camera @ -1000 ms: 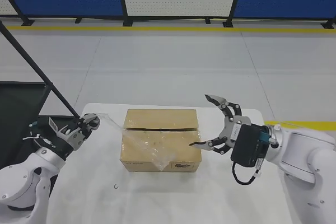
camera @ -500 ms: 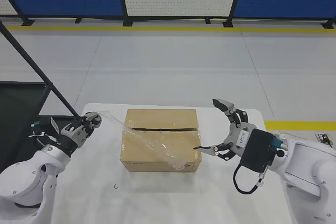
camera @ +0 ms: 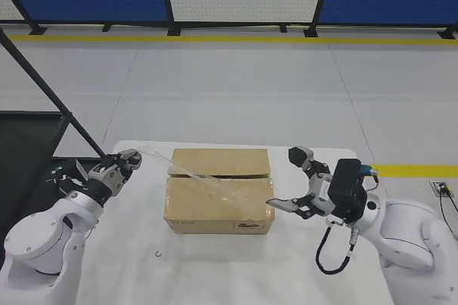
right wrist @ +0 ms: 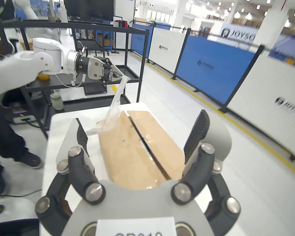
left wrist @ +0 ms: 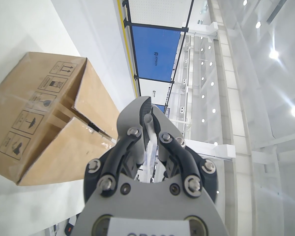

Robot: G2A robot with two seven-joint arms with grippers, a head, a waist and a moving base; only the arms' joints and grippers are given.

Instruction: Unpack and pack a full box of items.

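Held tape (camera: 198, 177) already off box (camera: 214, 215) with left hand (camera: 135, 158) clamped on it, far end loose; right hand (camera: 284, 179) wide open, empty, beside box's end, likely to take tape's loose end.

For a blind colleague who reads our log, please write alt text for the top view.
The left gripper, shut on clear tape, holds it hanging loose over a cardboard box on a white table. The right gripper is open beside the box's other end.

We see a box (camera: 219, 200) of matt brown cardboard, a tape strip (right wrist: 115, 101) of clear glossy plastic, a smooth table (camera: 137, 259), and ribbed pads (right wrist: 196, 133) with shiny metal screws (right wrist: 95, 189) on the right gripper (right wrist: 140, 124).
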